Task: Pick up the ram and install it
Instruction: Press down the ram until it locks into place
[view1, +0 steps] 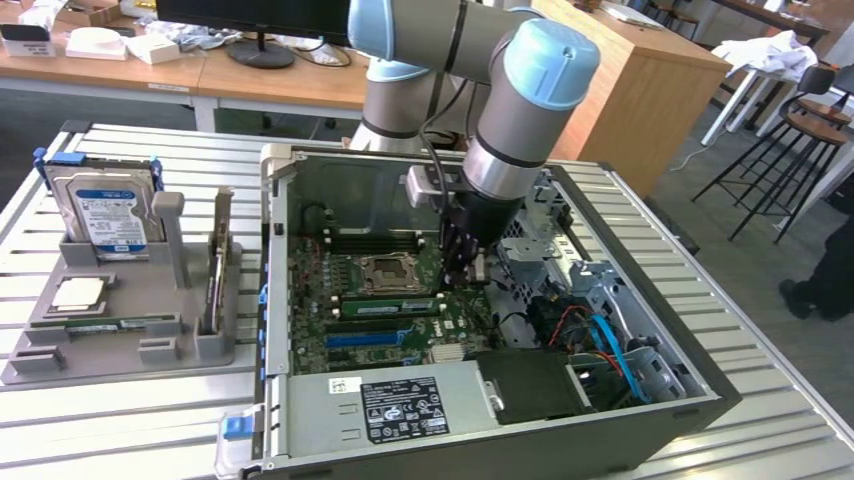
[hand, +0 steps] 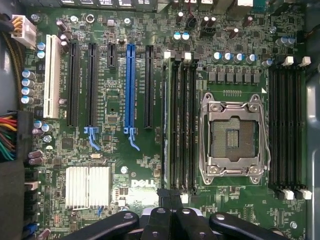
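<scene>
The ram (view1: 387, 304) is a thin green stick standing on edge in a memory slot just in front of the CPU socket (view1: 391, 272), inside the open computer case. In the wrist view the ram (hand: 165, 125) shows edge-on in the slot farthest from the socket (hand: 232, 137). My gripper (view1: 463, 275) reaches down into the case at that stick's end toward the exterior view's right. Its black fingers (hand: 161, 196) are shut together just past the end of the slots. I cannot tell whether they touch the stick.
A grey parts holder (view1: 120, 345) stands to the exterior view's left of the case, with a hard drive (view1: 107, 212), an upright card (view1: 216, 270) and a flat green stick (view1: 114, 324). Case walls (view1: 276, 300), drive cage and cables (view1: 601, 340) surround the motherboard. A blue slot (hand: 130, 90) lies beside the black ones.
</scene>
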